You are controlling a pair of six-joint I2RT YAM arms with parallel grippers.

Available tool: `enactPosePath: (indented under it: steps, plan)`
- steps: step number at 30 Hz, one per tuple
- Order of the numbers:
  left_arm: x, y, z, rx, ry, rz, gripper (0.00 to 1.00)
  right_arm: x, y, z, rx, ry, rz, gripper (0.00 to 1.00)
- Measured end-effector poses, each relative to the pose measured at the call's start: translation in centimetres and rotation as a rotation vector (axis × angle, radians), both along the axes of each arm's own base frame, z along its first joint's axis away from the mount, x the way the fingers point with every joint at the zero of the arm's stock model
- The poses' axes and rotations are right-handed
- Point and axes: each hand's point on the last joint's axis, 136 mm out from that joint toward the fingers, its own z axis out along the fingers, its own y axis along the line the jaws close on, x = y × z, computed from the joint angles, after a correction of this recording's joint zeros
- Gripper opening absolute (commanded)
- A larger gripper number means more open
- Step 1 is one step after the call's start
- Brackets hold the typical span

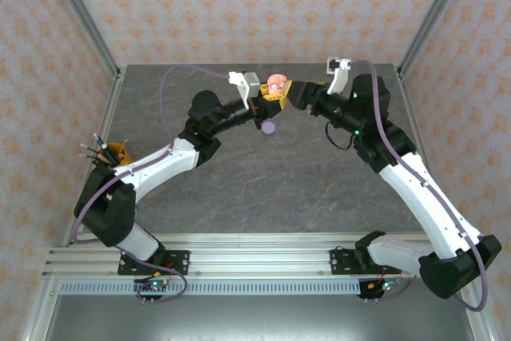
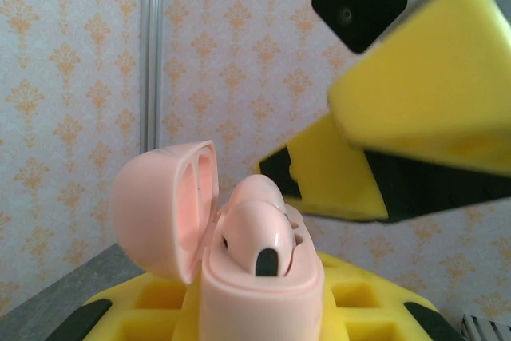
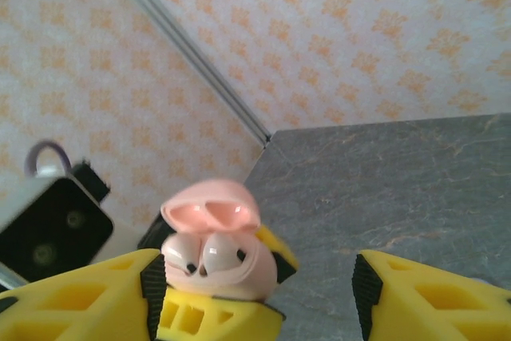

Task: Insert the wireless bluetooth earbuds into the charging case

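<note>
Left wrist view: shows the left gripper (image 2: pixel 255 325) shut tight on the base of the pink case (image 2: pixel 263 297), yellow fingers (image 2: pixel 120 311) pressed against its sides. Holds the case upright, with the lid (image 2: pixel 164 205) hinged open to the left. Carries two pink earbuds (image 2: pixel 257 233) seated side by side in the case, rounded heads up, one dark tip toward the lens.

Right wrist view: shows the right gripper (image 3: pixel 255 297) with fingers (image 3: pixel 80 297) spread wide and gripping nothing. Places the case (image 3: pixel 219 265) and both earbuds (image 3: pixel 200 255) just beyond the gap, nearer the left-hand finger, lid tipped back above them.

Top view: puts the two grippers, left (image 1: pixel 267 97) and right (image 1: pixel 295 92), nose to nose above the far middle of the table (image 1: pixel 319 189), with the case (image 1: pixel 276 83) raised between them. Finds a small lilac round item (image 1: pixel 269 127) lying on the table close by, on the near side, and a pen cup (image 1: pixel 112 152) well apart, beside the left arm.
</note>
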Motion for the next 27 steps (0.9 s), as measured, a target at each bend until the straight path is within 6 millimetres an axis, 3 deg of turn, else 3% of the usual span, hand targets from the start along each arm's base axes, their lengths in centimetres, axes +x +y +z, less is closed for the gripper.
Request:
enactPosePath:
  steps: [4, 6, 10, 13, 17, 21, 24, 27]
  plan:
    - [0.0, 0.0, -0.1, 0.004, 0.002, 0.0, 0.0, 0.7, -1.4, 2.9, 0.025, 0.005, -0.053, 0.58]
    - [0.0, 0.0, -0.5, 0.012, 0.004, 0.001, 0.0, 1.4, -1.4, 4.5, 0.023, 0.018, -0.071, 0.49]
    - [-0.1, -0.2, -2.1, 0.052, 0.02, -0.006, 0.0, 3.5, -0.8, 4.9, -0.024, 0.093, -0.088, 0.37]
    - [-0.3, -0.4, -3.3, 0.091, 0.034, -0.025, 0.0, 5.4, -0.1, 2.4, -0.086, 0.198, -0.09, 0.29]
    - [-0.7, -0.7, -4.2, 0.124, 0.041, -0.055, 0.0, 7.6, 1.1, -2.9, -0.182, 0.367, -0.074, 0.23]
    - [-0.7, -1.1, -5.4, 0.149, 0.061, -0.074, 0.0, 8.5, 2.2, -8.0, -0.25, 0.519, -0.033, 0.19]
    - [-0.4, -1.3, -6.6, 0.169, 0.088, -0.078, 0.0, 8.0, 2.6, -10.1, -0.279, 0.59, 0.0, 0.17]
    - [0.0, -1.6, -8.0, 0.191, 0.12, -0.079, 0.0, 7.1, 3.0, -10.5, -0.293, 0.602, 0.025, 0.16]
